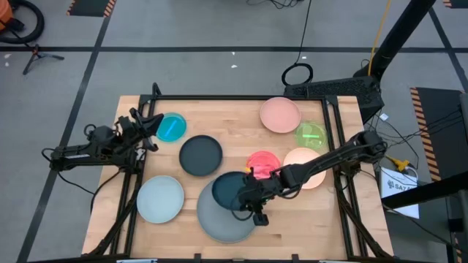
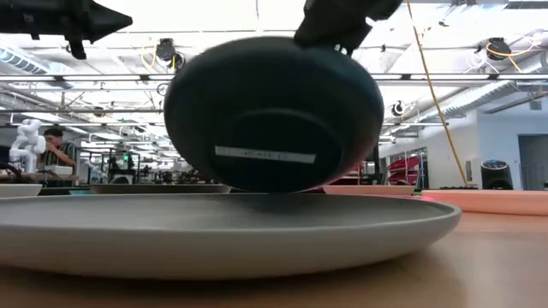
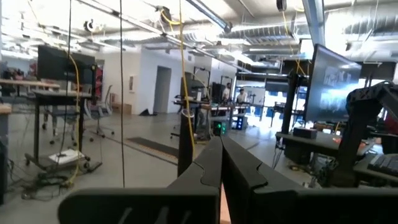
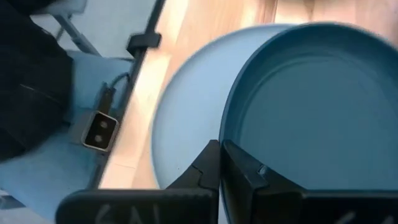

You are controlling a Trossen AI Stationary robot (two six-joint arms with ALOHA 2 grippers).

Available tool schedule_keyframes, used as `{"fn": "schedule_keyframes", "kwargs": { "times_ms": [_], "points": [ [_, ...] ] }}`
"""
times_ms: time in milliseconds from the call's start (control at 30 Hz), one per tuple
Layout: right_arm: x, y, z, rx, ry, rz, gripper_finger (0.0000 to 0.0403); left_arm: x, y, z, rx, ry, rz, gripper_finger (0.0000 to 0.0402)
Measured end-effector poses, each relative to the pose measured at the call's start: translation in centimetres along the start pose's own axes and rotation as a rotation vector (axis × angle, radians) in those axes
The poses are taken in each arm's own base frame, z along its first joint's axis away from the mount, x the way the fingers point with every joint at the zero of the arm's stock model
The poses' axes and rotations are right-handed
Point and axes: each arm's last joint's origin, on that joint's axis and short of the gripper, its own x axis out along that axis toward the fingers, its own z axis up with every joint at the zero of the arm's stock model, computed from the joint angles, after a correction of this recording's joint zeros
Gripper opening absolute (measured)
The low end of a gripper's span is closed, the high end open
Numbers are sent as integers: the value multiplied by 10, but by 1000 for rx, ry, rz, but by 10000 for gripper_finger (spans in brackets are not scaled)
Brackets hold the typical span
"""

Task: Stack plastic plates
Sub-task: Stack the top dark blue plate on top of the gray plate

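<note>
At the frame's left edge, the left gripper (image 1: pixel 150 126) is waiting with fingers together beside the teal plate (image 1: pixel 172 127). At lower centre, the right gripper (image 1: pixel 252 207) is pinching a navy plate's (image 1: pixel 229 189) rim, tilting it over the grey plate (image 1: pixel 223 218), apparently to nest it there.

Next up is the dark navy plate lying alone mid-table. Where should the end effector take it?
Pinch the raised rim of the dark navy plate, coming from above. It lies flat on the table, so only the rim offers a hold. Its left edge looks clearest; the right end effector works on the other side.
</note>
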Motion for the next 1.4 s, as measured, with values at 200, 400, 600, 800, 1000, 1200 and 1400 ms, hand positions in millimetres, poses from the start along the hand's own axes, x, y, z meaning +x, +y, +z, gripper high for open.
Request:
{"fn": "schedule_keyframes", "kwargs": {
  "times_ms": [200,400,600,800,1000,1200,1400],
  "points": [
    [13,-3,-5,4,31,-7,19,0,0,-4,-52,38,0,6],
    [16,-4,-5,4,21,-3,61,-1,0,-10,-98,97,3,6],
    [13,-5,-7,-23,49,-13,98,-2,0,-21,-174,199,19,6],
    [5,-23,-26,-86,175,-445,93,-1,-1,-33,-308,310,57,6],
    [-3,-52,-34,-136,219,-814,72,7,-8,-40,-321,377,39,6],
    [0,-85,-45,-40,215,-763,51,15,-14,-39,-301,347,5,6],
    [10,-87,-50,-23,147,-595,33,17,-16,-38,-294,338,-7,6]
  ]
}}
